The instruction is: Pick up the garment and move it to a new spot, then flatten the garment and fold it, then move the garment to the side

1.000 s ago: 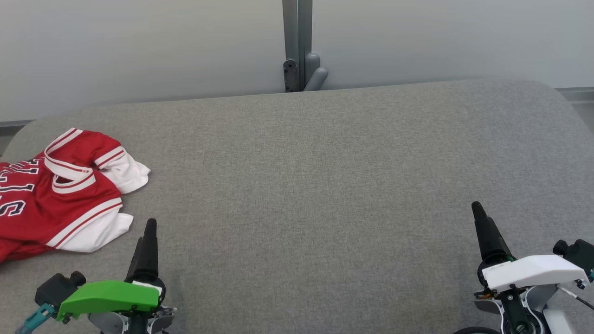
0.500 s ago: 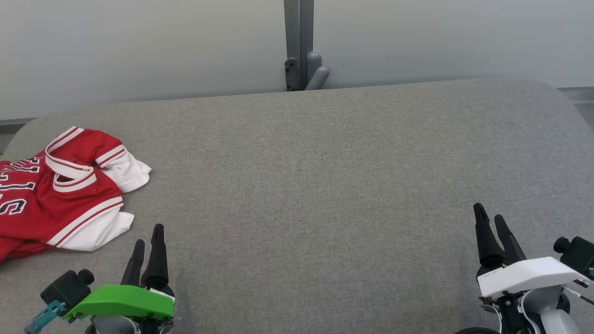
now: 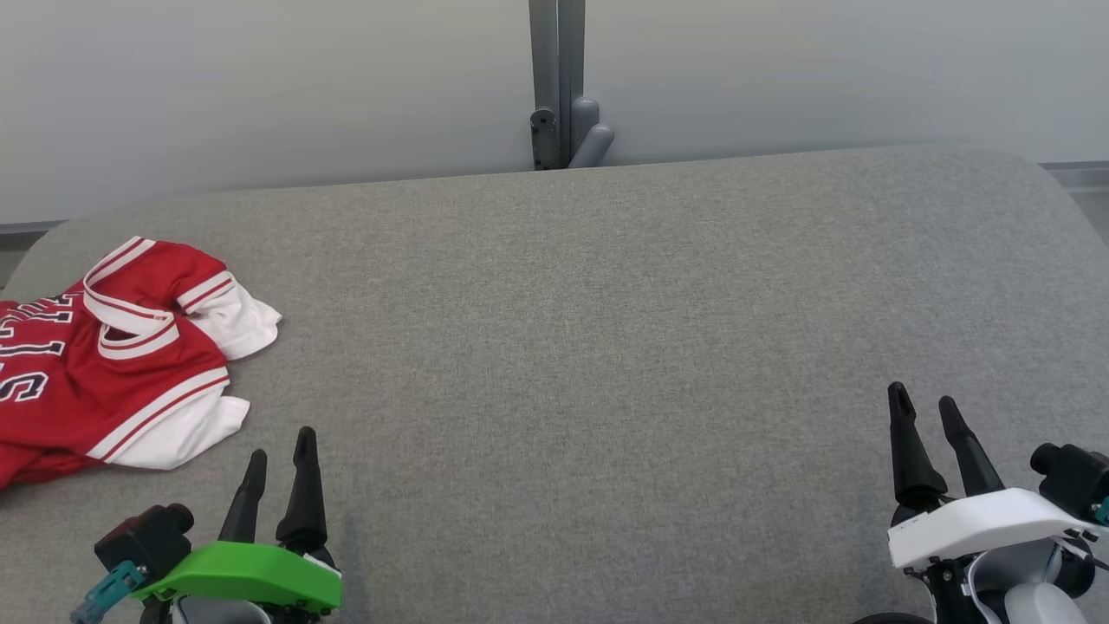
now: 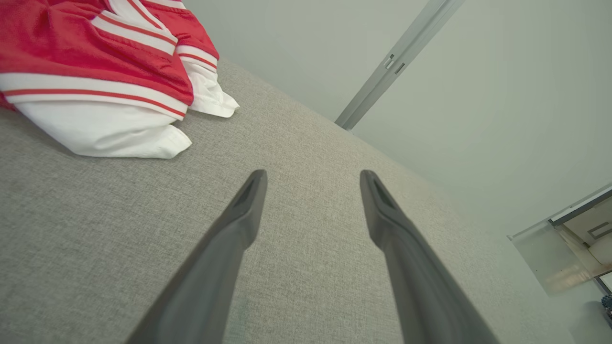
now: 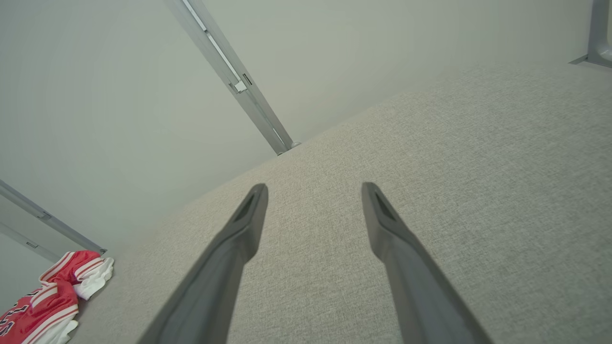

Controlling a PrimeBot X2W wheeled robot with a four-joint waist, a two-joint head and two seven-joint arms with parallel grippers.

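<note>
The garment (image 3: 104, 364) is a red jersey with white sleeves and striped trim, lying rumpled at the far left of the grey fabric surface (image 3: 589, 329), partly past the head view's left edge. It also appears in the left wrist view as the garment (image 4: 95, 71) at upper left, and far off in the right wrist view as the garment (image 5: 52, 296). My left gripper (image 3: 280, 445) stands open just right of and below the jersey, nothing between its fingers (image 4: 248, 210). My right gripper (image 3: 923, 402) stands open at lower right, far from the jersey, holding nothing.
A pale wall with a grey vertical post (image 3: 557, 82) and bracket rises behind the surface's rear edge. The grey surface has rounded corners. In the left wrist view a glass-fronted fixture (image 4: 569, 243) shows at the far right.
Both grippers have turned about their wrists, so two separate fingers now show on each where one showed before. Both have drawn back slightly toward the bottom edge. The jersey has not moved.
</note>
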